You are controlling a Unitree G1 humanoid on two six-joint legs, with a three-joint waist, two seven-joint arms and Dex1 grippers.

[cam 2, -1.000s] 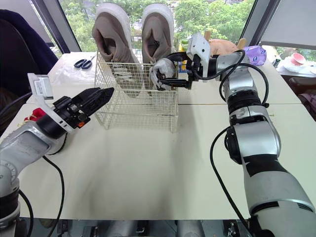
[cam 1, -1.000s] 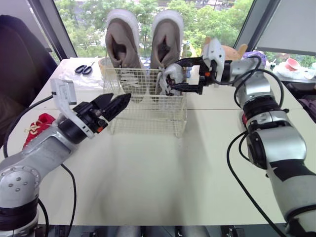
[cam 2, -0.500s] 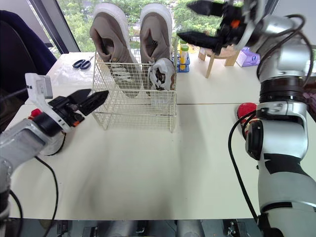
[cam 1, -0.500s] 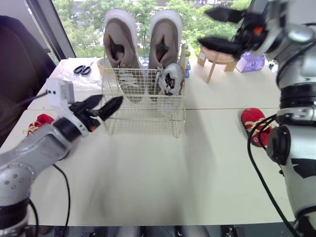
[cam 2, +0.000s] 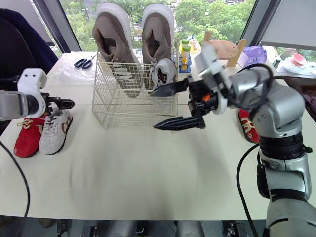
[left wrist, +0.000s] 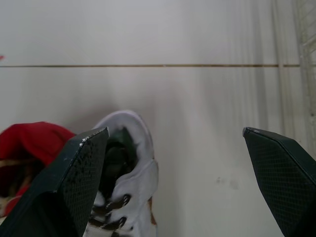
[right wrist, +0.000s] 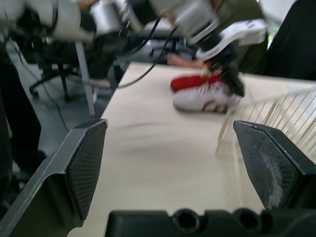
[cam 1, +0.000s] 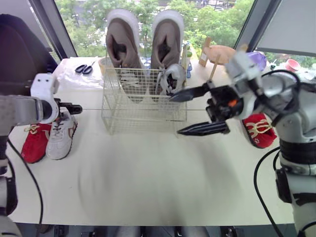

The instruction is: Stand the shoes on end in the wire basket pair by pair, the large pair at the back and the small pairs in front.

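The wire basket (cam 1: 143, 106) stands mid-table. Two large tan shoes (cam 1: 123, 42) stand on end at its back, and one small grey shoe (cam 1: 174, 79) stands in its front right corner. My right gripper (cam 1: 193, 111) hangs open and empty just in front of the basket's right end. My left gripper (cam 1: 74, 107) is open over a small grey-white shoe (left wrist: 131, 163) and a red shoe (left wrist: 29, 143) lying side by side at the table's left edge. Another red shoe (cam 1: 259, 131) lies on the right, partly behind my right arm.
Scissors (cam 1: 83, 69) lie at the back left. A wooden stool (cam 1: 219, 54), small bottles (cam 2: 183, 54) and a purple box (cam 2: 252, 54) stand behind the basket on the right. A person in a green top (right wrist: 237, 15) sits beyond the table's left side.
My right gripper let go of the small grey shoe in the basket, swung up open, then came down in front of the basket. My left arm drew back left over the shoes there.
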